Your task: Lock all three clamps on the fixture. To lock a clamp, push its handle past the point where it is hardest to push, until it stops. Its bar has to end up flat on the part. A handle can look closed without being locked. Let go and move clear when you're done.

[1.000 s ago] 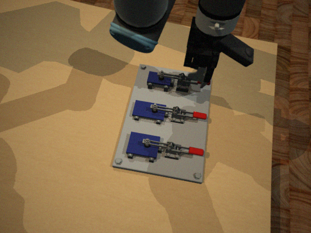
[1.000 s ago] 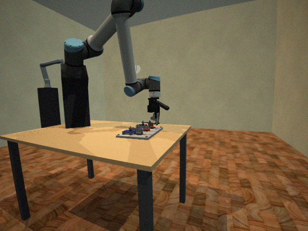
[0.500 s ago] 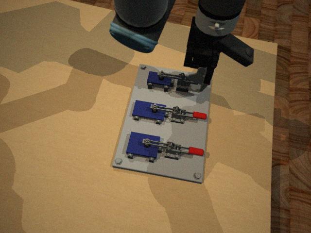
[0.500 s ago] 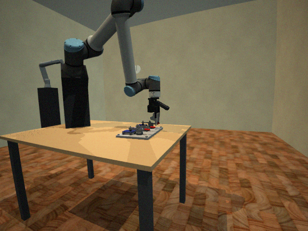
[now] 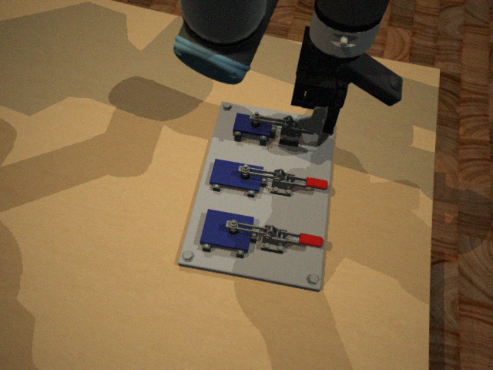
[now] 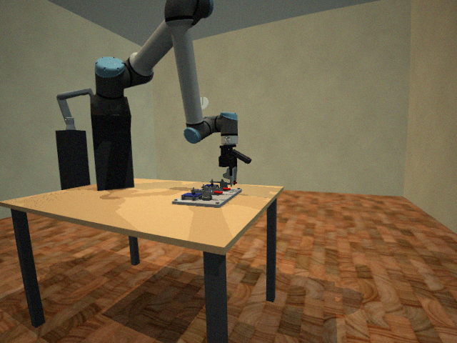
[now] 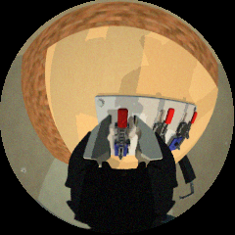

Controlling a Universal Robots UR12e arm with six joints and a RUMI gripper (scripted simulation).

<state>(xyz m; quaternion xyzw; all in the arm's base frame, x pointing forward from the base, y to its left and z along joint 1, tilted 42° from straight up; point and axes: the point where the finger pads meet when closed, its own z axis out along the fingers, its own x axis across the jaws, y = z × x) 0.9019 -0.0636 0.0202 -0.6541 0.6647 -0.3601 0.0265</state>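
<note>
Fixture plate (image 5: 296, 223) on table (image 5: 99, 311); three clamps in row; pincer (image 5: 323, 129) over far clamp (image 5: 278, 126).

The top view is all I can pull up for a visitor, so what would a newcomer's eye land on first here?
First the dark gripper, hanging low over the far clamp at the grey fixture plate's far end, its fingers partly open with nothing held. Next, the two bright red handles, middle and near, pointing right, opposite three blue parts lined up on the plate's left half.
</note>
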